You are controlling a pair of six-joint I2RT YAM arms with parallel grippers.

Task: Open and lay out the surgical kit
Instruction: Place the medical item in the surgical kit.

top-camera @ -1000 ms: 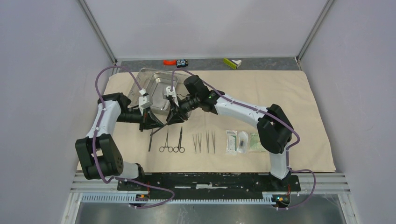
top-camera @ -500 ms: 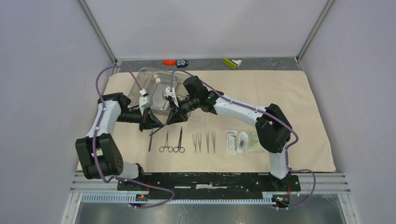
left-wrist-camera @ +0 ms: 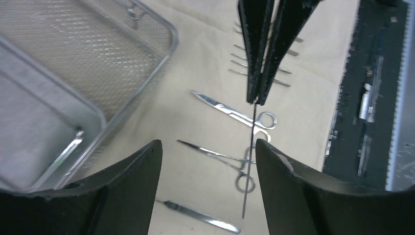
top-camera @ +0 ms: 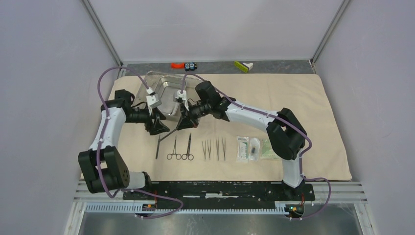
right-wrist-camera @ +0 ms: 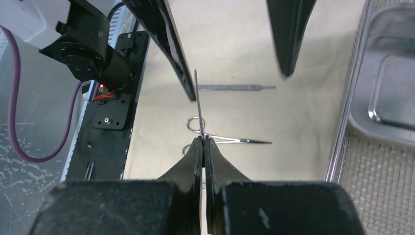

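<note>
Left gripper: my left gripper [left-wrist-camera: 206, 147] hung with its fingers well apart and nothing in them, well above the cloth [top-camera: 284, 98], just on the near side of the tray [top-camera: 152, 74].
Right gripper: my right gripper [right-wrist-camera: 202, 142] was pinched tight on a thin tool [right-wrist-camera: 196, 93], a narrow steel strip seen edge-on.
Tool's free end: it reached into the gap between my left fingers; I could not tell whether it touched one.
Tray: it sat at the far left of the cloth, mesh-floored, with the inner tray [left-wrist-camera: 29, 122] inside it.
Laid out: near my grippers lay a flat handle [top-camera: 157, 147], forceps [top-camera: 173, 147] and scissors [top-camera: 189, 144]. To their right came the tweezers [top-camera: 214, 149], then the packets [top-camera: 253, 149], all in one row, apart from each other.
In the way: from above, both my wrists crossed the tray's near edge and hid it. My right arm slanted over the middle of the cloth.
Around: orange and black pieces [top-camera: 182, 64] and a yellow-green and white object [top-camera: 243, 65] lay on the grey strip [top-camera: 284, 66] beyond the cloth's far edge.
Surface: the beige cloth was spread flat over most of the table, with a black rail [top-camera: 220, 188] along the near edge.
Room: pale grey walls [top-camera: 210, 29] stood on three sides, with metal posts [top-camera: 105, 34] in the far corners.
Writing: the print on the packets was too small to read.
</note>
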